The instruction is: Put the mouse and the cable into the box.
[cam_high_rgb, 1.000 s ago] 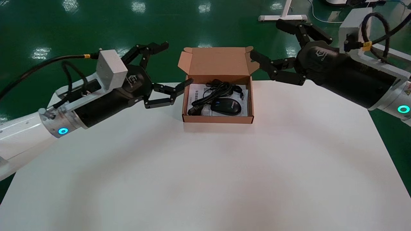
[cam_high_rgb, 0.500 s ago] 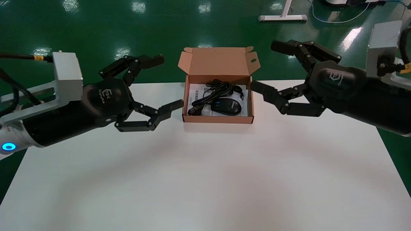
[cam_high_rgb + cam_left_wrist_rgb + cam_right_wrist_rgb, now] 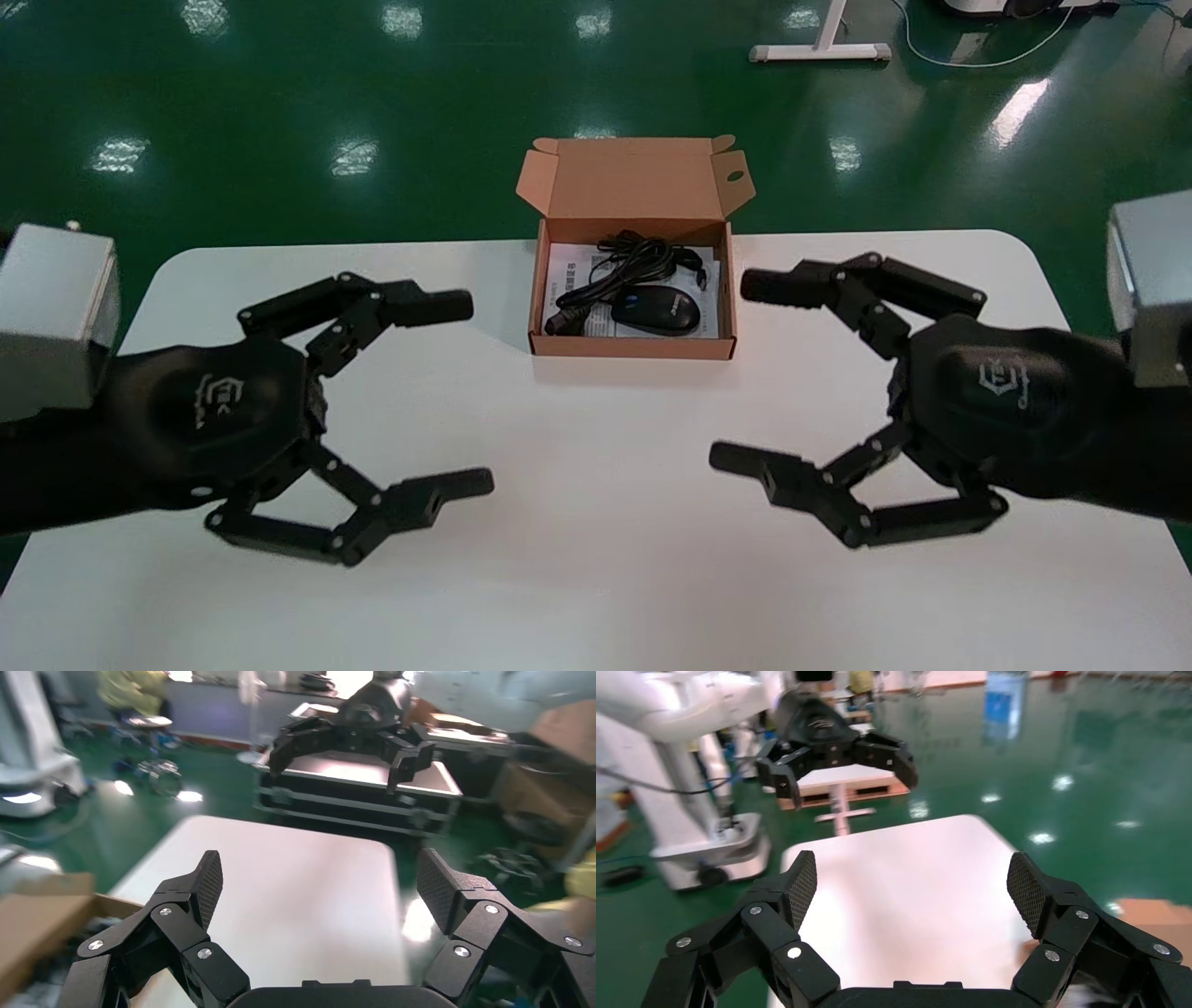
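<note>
Resting at the far middle edge of the white rectangular table (image 3: 596, 578) is a shallow brown cardboard box (image 3: 633, 348), its hinged lid standing upright on the far side with both side flaps splayed outward.

Contents: a black computer mouse (image 3: 656, 310) lies in the near half of the box on a white printed leaflet (image 3: 564, 270). Its long axis runs across the box, side to side. The end bearing the small blue mark faces the robot's left.

A black bundled cable (image 3: 635, 259) lies beyond the mouse, touching it. The bundle's long axis runs diagonally, from the near-left corner of the box toward the far-right corner. A dark plug end sits at the near-left corner, just beside the mouse. Both items are fully inside the box walls.

Left gripper (image 3: 466, 394): positioned over the table on the robot's left, nearer the robot than the box and well apart from it. Jaws spread wide, holding nothing, fingertips directed toward the table's centre.

Right gripper (image 3: 740, 371): positioned opposite on the robot's right, likewise nearer than the box. Jaws spread wide, holding nothing, fingertips facing the other gripper.

Both wrist views confirm bare inner pads and clear space between them.
</note>
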`<state>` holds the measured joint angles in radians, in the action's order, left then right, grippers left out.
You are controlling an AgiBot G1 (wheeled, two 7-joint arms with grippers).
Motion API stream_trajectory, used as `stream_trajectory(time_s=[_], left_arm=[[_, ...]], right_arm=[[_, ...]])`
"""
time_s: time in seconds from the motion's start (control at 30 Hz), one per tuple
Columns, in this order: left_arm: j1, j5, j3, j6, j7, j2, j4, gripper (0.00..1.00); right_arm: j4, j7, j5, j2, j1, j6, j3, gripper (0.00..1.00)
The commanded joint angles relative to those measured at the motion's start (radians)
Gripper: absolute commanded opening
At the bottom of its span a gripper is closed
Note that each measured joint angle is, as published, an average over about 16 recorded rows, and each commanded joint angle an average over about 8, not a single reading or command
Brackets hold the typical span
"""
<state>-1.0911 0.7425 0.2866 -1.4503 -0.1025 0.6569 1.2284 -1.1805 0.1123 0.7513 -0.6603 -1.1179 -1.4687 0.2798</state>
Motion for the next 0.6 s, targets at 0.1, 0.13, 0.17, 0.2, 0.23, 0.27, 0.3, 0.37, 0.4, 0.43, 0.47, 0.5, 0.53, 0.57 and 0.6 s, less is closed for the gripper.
stream_trajectory(time_s=[0.1, 0.13, 0.17, 0.2, 0.23, 0.27, 0.3, 0.37, 0.4, 0.43, 0.47, 0.5, 0.53, 0.57, 0.6], left_arm=[[0.014, -0.010, -0.006, -0.040, -0.073, -0.040, 0.049, 1.00], [0.016, -0.012, -0.007, -0.046, -0.083, -0.045, 0.056, 1.00], [0.018, -0.013, -0.007, -0.050, -0.089, -0.049, 0.061, 1.00], [0.018, -0.013, -0.007, -0.053, -0.093, -0.052, 0.064, 1.00], [0.019, -0.014, -0.008, -0.055, -0.094, -0.053, 0.066, 1.00], [0.019, -0.014, -0.008, -0.056, -0.096, -0.054, 0.068, 1.00], [0.020, -0.014, -0.008, -0.058, -0.097, -0.056, 0.069, 1.00], [0.020, -0.015, -0.008, -0.058, -0.098, -0.056, 0.070, 1.00], [0.020, -0.015, -0.008, -0.057, -0.097, -0.056, 0.069, 1.00], [0.020, -0.015, -0.008, -0.056, -0.096, -0.055, 0.068, 1.00], [0.020, -0.015, -0.008, -0.055, -0.095, -0.054, 0.067, 1.00], [0.020, -0.015, -0.008, -0.054, -0.094, -0.053, 0.066, 1.00], [0.020, -0.015, -0.008, -0.054, -0.094, -0.053, 0.065, 1.00], [0.020, -0.015, -0.008, -0.053, -0.093, -0.052, 0.064, 1.00], [0.019, -0.015, -0.008, -0.052, -0.092, -0.052, 0.063, 1.00]], right_arm=[[-0.078, 0.057, -0.016, 0.037, 0.033, -0.021, 0.000, 1.00], [-0.095, 0.067, -0.019, 0.045, 0.040, -0.025, 0.000, 1.00], [-0.108, 0.076, -0.022, 0.051, 0.046, -0.029, 0.000, 1.00], [-0.119, 0.082, -0.025, 0.057, 0.050, -0.032, 0.000, 1.00], [-0.127, 0.087, -0.026, 0.061, 0.054, -0.035, 0.000, 1.00], [-0.132, 0.089, -0.028, 0.063, 0.057, -0.036, 0.000, 1.00], [-0.138, 0.092, -0.029, 0.066, 0.059, -0.038, 0.000, 1.00], [-0.142, 0.093, -0.031, 0.068, 0.061, -0.039, 0.000, 1.00], [-0.140, 0.092, -0.031, 0.067, 0.061, -0.038, 0.000, 1.00], [-0.137, 0.091, -0.031, 0.066, 0.060, -0.038, 0.000, 1.00], [-0.135, 0.090, -0.030, 0.065, 0.058, -0.037, 0.000, 1.00], [-0.132, 0.088, -0.030, 0.064, 0.057, -0.036, 0.000, 1.00], [-0.130, 0.087, -0.030, 0.062, 0.056, -0.035, 0.000, 1.00], [-0.127, 0.086, -0.029, 0.061, 0.055, -0.035, 0.000, 1.00], [-0.125, 0.085, -0.029, 0.060, 0.054, -0.034, 0.000, 1.00]])
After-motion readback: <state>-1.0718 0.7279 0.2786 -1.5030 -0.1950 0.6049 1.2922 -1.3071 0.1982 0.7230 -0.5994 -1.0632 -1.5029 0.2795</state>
